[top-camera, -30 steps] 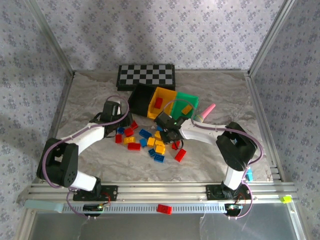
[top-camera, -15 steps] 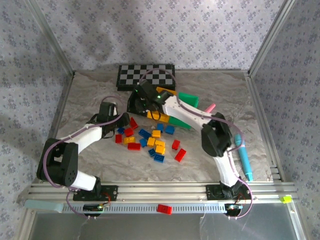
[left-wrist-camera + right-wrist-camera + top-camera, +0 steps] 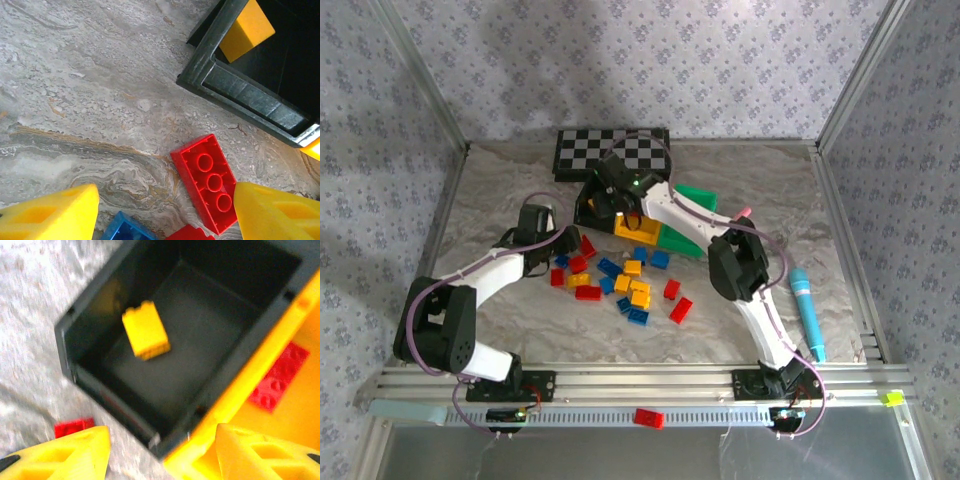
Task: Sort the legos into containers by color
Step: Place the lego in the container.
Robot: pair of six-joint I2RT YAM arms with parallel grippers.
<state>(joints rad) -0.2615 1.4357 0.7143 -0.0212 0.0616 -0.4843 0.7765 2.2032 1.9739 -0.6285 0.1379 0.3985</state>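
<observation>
My right gripper (image 3: 610, 196) hovers open over the black container (image 3: 210, 335), with nothing between its fingers (image 3: 75, 452). A yellow lego (image 3: 146, 333) is inside that bin. The yellow container (image 3: 295, 390) beside it holds a red lego (image 3: 279, 375). The green container (image 3: 696, 196) stands to their right. Several red, yellow and blue legos (image 3: 630, 285) are scattered on the table in front of the bins. My left gripper (image 3: 165, 220) is open low over the table. A red lego (image 3: 207, 180) lies upside down just inside its right finger, and a blue lego (image 3: 125, 230) by its left.
A black-and-white checkered board (image 3: 612, 152) lies behind the bins. A teal pen (image 3: 805, 312) lies at the right, with a pink object (image 3: 740, 213) beside the green bin. One red brick (image 3: 648, 417) sits on the front rail. Metal frame posts border the table.
My right arm swung from the pile up to the black bin and its jaws opened; the yellow lego it carried is now in that bin. The left arm stayed put.
</observation>
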